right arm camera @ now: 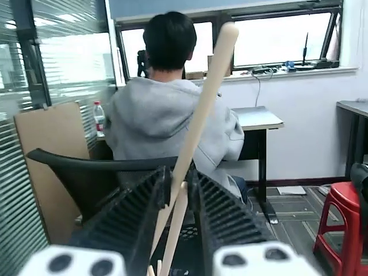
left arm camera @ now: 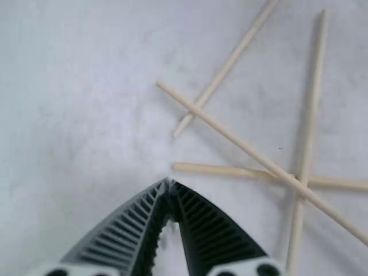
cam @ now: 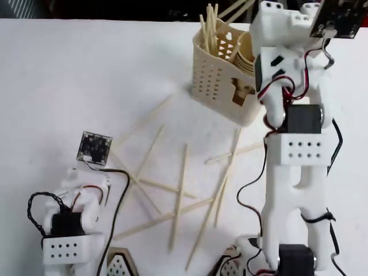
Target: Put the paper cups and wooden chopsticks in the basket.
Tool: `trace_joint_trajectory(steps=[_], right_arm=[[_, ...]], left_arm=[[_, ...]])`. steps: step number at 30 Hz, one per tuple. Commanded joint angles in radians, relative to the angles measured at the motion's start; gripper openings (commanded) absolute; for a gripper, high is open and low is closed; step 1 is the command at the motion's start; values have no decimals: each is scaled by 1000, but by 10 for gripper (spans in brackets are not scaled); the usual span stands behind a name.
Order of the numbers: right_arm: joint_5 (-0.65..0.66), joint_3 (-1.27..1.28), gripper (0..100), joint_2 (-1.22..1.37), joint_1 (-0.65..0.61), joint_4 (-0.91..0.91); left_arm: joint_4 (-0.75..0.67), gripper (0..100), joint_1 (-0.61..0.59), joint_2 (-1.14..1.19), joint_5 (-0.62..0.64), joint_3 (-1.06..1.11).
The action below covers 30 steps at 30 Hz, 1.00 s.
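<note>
A cream perforated basket point(cam: 213, 75) stands at the back of the table, with paper cups point(cam: 244, 52) nested in it and several wooden chopsticks point(cam: 211, 29) sticking up. More chopsticks point(cam: 179, 192) lie scattered on the white table. My right gripper point(right arm camera: 178, 175) is shut on a chopstick point(right arm camera: 207, 103) that points up and out toward the room; the right arm point(cam: 293, 144) reaches to just beside the basket. Low over the table, my left gripper point(left arm camera: 169, 184) is shut with nothing in it, its tips just short of crossed chopsticks point(left arm camera: 247, 152).
The left arm point(cam: 72, 213) sits at the front left, with its wrist camera board point(cam: 95, 146) above it. Perforated parts point(cam: 118, 264) lie at the front edge. The white table point(cam: 86, 75) is bare at the back left.
</note>
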Motion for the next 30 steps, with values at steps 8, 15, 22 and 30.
trace_joint_trajectory(steps=[8,15,22,30], right_arm=[[170,-48,26,125,1,96],[186,-51,139,140,-38,197],[181,-43,12,-25,-104,295],[181,-40,17,-231,-168,728]], left_arm=[[-23,26,1,-10,-12,-6],[-23,26,1,-10,-12,-6],[-23,26,1,-10,-12,-6],[-23,27,1,-10,-12,-6]])
